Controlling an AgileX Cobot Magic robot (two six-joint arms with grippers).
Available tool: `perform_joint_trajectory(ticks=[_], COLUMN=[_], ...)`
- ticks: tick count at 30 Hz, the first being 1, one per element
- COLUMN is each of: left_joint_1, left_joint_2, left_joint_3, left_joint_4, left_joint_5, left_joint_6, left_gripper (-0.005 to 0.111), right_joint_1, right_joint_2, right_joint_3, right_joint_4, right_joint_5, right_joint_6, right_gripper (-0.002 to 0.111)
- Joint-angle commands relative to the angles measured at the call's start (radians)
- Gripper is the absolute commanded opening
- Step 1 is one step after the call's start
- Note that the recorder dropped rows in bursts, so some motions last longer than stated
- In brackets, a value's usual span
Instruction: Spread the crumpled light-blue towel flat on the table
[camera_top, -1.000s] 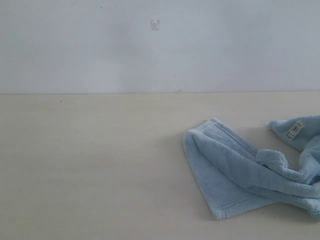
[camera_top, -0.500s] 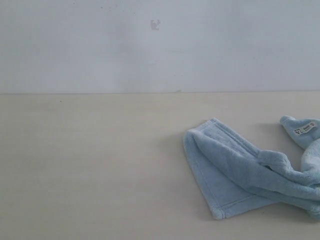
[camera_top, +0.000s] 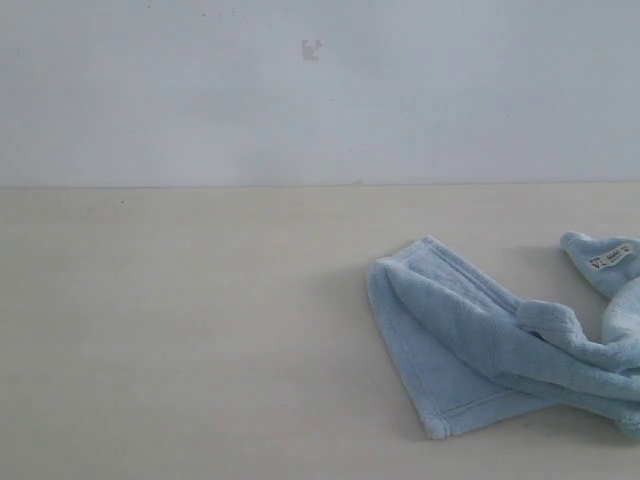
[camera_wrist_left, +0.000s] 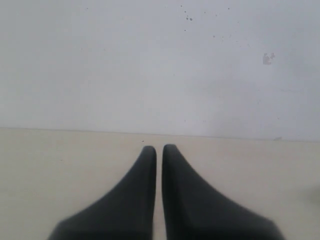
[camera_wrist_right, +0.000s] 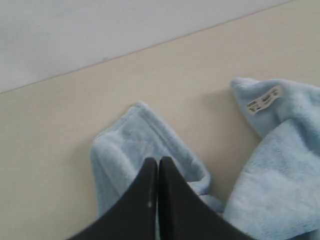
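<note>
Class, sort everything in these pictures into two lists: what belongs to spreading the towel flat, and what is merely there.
Belongs to the job: towel, table, right gripper, left gripper.
Merely there: wall, small grey mark on it.

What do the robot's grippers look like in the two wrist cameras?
Both look alike: the left gripper and right gripper each have two matte black fingers, broad at the base, tapering to rounded tips. No cables or markings show, and the arms are out of view.
</note>
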Motion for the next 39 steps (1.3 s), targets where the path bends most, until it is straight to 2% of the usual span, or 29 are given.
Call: perform_joint_trajectory(ticks=[1,7,17,23,28,31,34,35,37,39], left_joint_1=[-0.007,-0.007,-0.007,-0.007,-0.007,-0.009,-0.029,-0.039,-0.052,-0.054], left_joint_2=[-0.004,-0.004,-0.004,-0.004,-0.004,-0.004,-0.004,-0.004,-0.004,0.011], left_joint_3=[0.003,0.003,0.003,0.003,0.003,0.003,-0.098,-0.135,-0.192,-0.238], left_joint_4=[-0.003,-0.003,-0.005,-0.244,-0.262,-0.304,-0.319,-0.360,-0.491,-0.690], left_joint_5=[-0.008,-0.008,-0.018,-0.037,-0.066,0.018,0.183,0.224,0.288,0.372], left_joint_6=[0.005,0.005,0.002,-0.325,-0.419,-0.538,-0.434,-0.349,-0.135,0.110], left_gripper=[0.004,0.004,0.004,0.004,0.004,0.004,0.004,0.004,0.004,0.004], right_joint_1=[0.103,0.196,0.209,0.209,0.209,0.209,0.209,0.209,0.209,0.209], right_joint_2=[-0.097,-0.198,-0.248,-0.248,-0.248,-0.248,-0.248,-0.248,-0.248,-0.248], right_joint_3=[0.061,0.063,0.063,0.132,0.207,0.213,0.213,0.213,0.213,0.213], right_joint_4=[0.041,0.045,-0.015,-0.017,-0.015,-0.008,0.000,0.005,0.016,0.020], right_joint_5=[0.004,0.028,0.070,0.015,-0.046,-0.057,-0.068,-0.068,-0.072,-0.072], right_joint_6=[-0.011,-0.015,-0.029,-0.029,-0.029,-0.032,-0.032,-0.032,-0.032,-0.032], right_gripper=[0.000,0.000,0.000,0.000,0.000,0.000,0.000,0.000,0.000,0.000])
